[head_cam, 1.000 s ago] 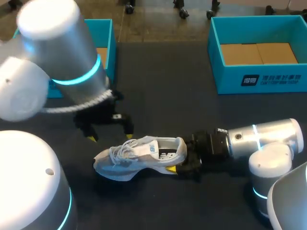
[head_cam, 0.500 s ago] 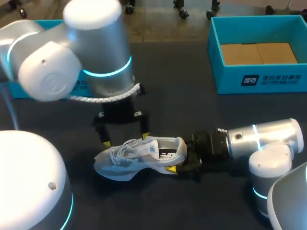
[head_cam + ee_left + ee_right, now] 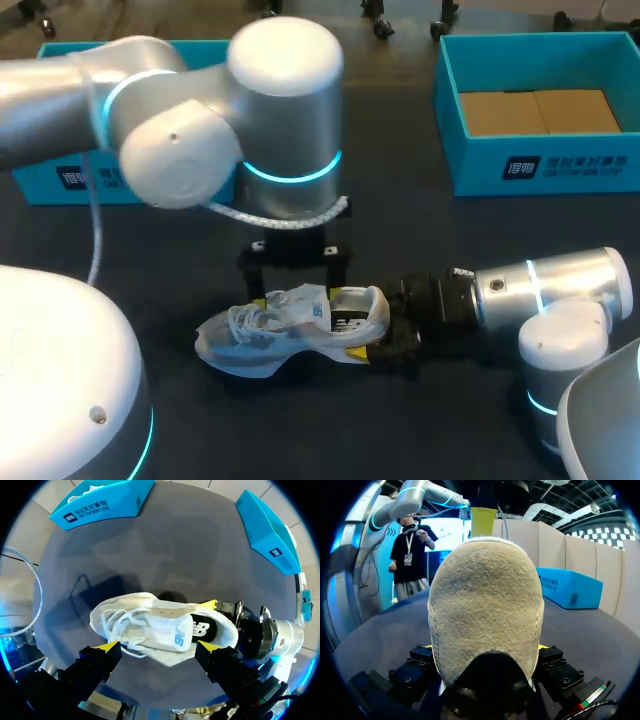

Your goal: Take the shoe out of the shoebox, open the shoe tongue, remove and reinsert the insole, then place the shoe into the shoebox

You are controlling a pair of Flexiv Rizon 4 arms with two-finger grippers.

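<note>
A white sneaker point(image 3: 285, 325) lies on the dark table, toe to the left, laces loose. My right gripper point(image 3: 380, 332) is shut on its heel, one yellow tip showing along the sole. In the right wrist view the beige heel point(image 3: 485, 605) fills the space between the fingers point(image 3: 422, 655) of the right gripper point(image 3: 485, 650). My left gripper point(image 3: 297, 290) hangs open just above the laces and tongue. In the left wrist view the sneaker point(image 3: 160, 630) lies beyond the left gripper point(image 3: 157, 647), whose tips stand less far apart than the shoe is long. The insole is visible.
A teal shoebox point(image 3: 540, 160) with a cardboard bottom stands at the back right. Another teal box point(image 3: 70, 175) sits at the back left, partly behind my left arm. Both boxes point(image 3: 100, 502) point(image 3: 267, 530) also show in the left wrist view.
My left arm has swung to the right and come down over the shoe's laces, fingers still open. The right gripper and the shoe have not moved.
</note>
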